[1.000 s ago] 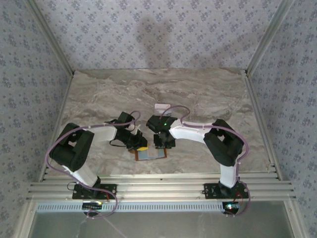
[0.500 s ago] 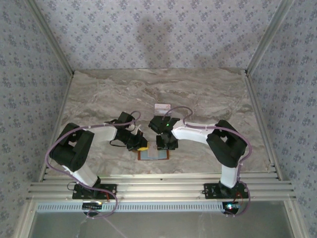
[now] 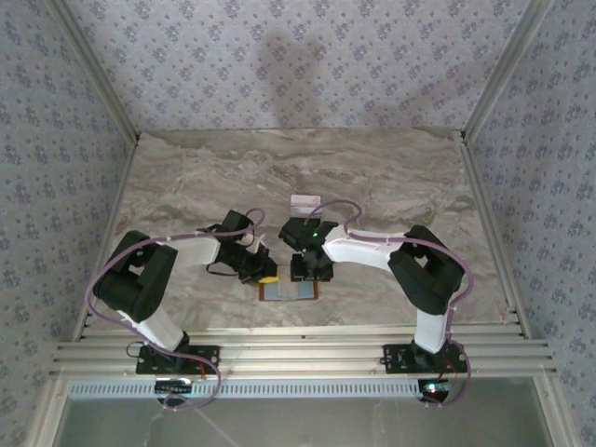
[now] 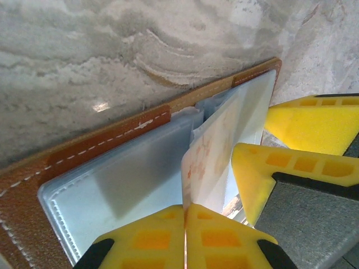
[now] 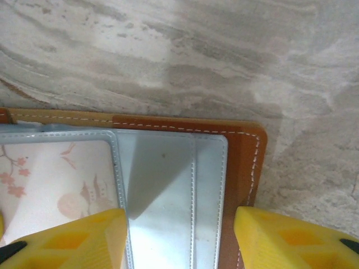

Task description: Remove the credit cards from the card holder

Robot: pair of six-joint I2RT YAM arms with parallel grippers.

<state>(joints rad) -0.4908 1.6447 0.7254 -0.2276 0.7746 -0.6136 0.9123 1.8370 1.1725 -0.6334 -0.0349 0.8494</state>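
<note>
Two grippers meet over the holder at the near middle of the table in the top view. Over the last second the right gripper has edged a little toward its own side, and the holder has shifted slightly with it. The left gripper has kept its place at the holder's left end. A loose card lies well beyond them, probably one already out. I read the shift as the right arm resettling to steady the open holder, so the pull itself is not yet done. The left wrist view adds what the top view cannot give. The left gripper is clenched on a thin leaf standing up from the holder, printed with pink flowers. That leaf is the pink card, though whether it is bare or in its sleeve I cannot tell. The right gripper sits just beside it. The right wrist view shows the other half of the holder. The right gripper is released, with its fingers apart and grasping nothing, straddling an empty blue-grey pocket. The holder's leather edge lies flat on the table here, and the pink card is at the left, still within the holder.
</note>
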